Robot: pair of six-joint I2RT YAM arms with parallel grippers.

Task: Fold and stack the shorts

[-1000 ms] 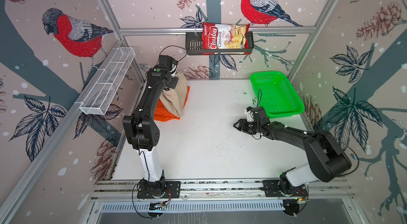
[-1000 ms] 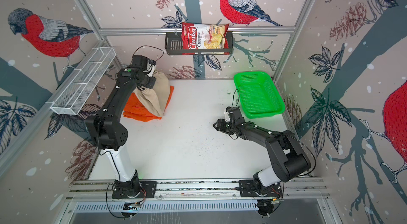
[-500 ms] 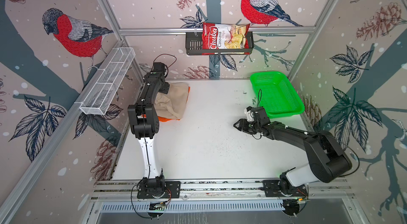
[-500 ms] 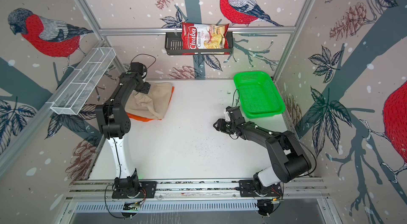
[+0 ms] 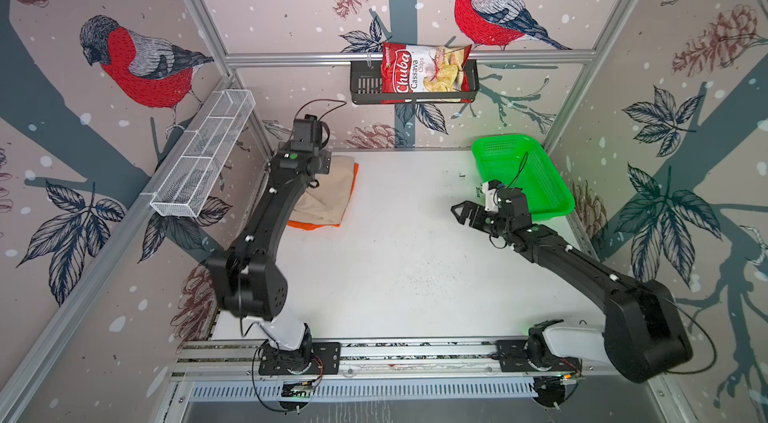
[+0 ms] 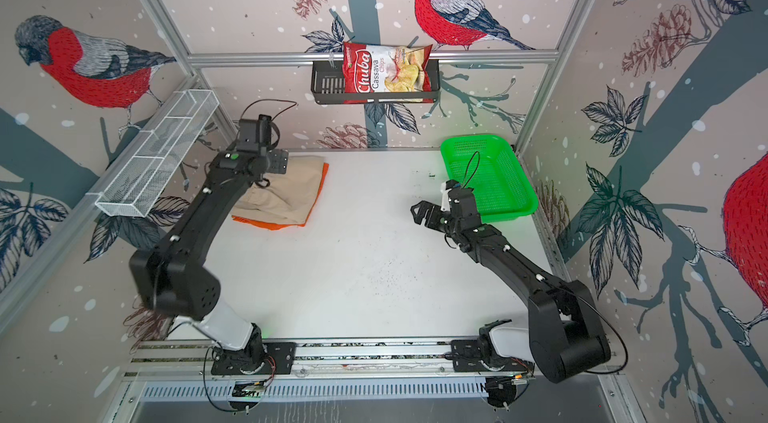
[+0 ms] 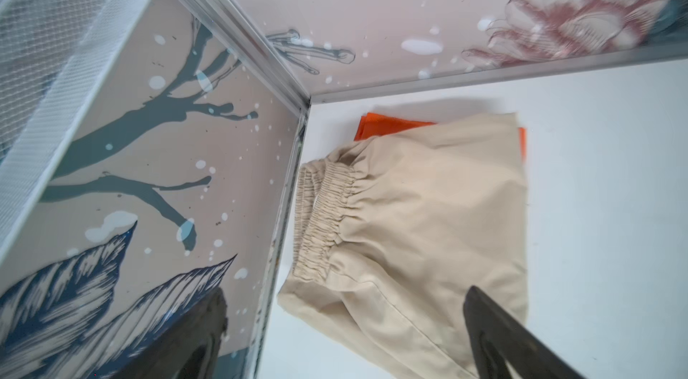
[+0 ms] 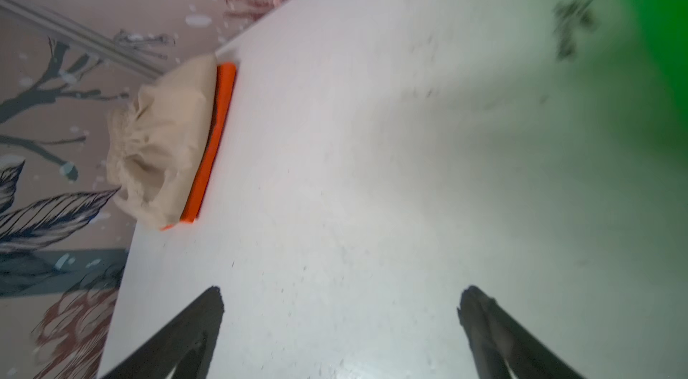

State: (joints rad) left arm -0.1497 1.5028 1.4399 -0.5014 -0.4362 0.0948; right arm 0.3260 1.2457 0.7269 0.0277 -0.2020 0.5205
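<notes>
Beige shorts [image 7: 428, 217], gathered elastic waistband, folded flat atop orange shorts [image 7: 394, 128]; left hand [image 7: 345, 293] and right hand [image 8: 340, 289] spread, empty.

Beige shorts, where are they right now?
In both top views the beige shorts lie on the orange shorts at the far left corner of the table.

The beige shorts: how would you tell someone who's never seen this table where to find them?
Look at the white table and go to its far left corner, near the white wire shelf on the wall. A folded pile lies there, and the beige shorts are on top. They have a scrunched elastic waistband, while the orange shorts beneath only peek out at the edges.
</notes>
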